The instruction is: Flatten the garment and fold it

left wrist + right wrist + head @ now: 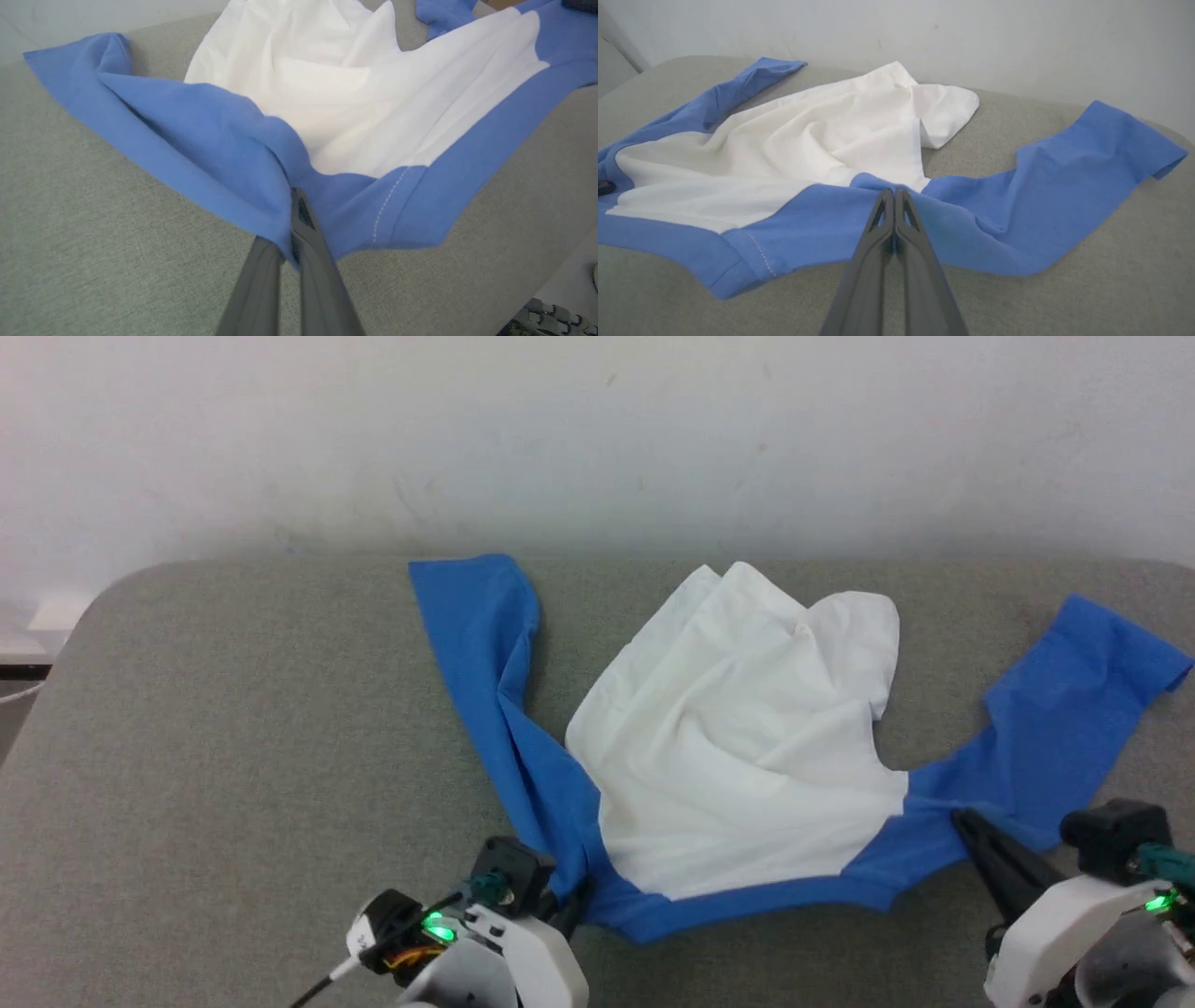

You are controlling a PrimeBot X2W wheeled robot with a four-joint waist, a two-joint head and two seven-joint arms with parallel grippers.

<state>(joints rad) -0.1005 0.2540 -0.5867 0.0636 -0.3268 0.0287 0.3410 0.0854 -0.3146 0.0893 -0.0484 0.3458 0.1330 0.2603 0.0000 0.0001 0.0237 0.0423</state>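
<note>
Left gripper (295, 201): bottom centre of the left wrist frame; fingers clenched on a fold of the garment's (738, 737) blue near edge, cloth bunched at the tips.
Right gripper (894, 193): bottom centre of the right wrist frame; fingers pressed together, tips pinching a small ridge of blue cloth just beside the white panel.
Garment, near edge: blue band spanning lower centre of the head frame, between the two grippers.
Garment, body: white, crumpled in folds, centre of the head frame, lying on the table (233, 728).
Left sleeve (478, 616): blue, creased, running to upper left of centre.
Right sleeve (1088, 691): blue, spread toward the right edge.
Table: grey fabric top, rounded far corner at upper left.
Wall (597, 429): pale, top of the head frame.
</note>
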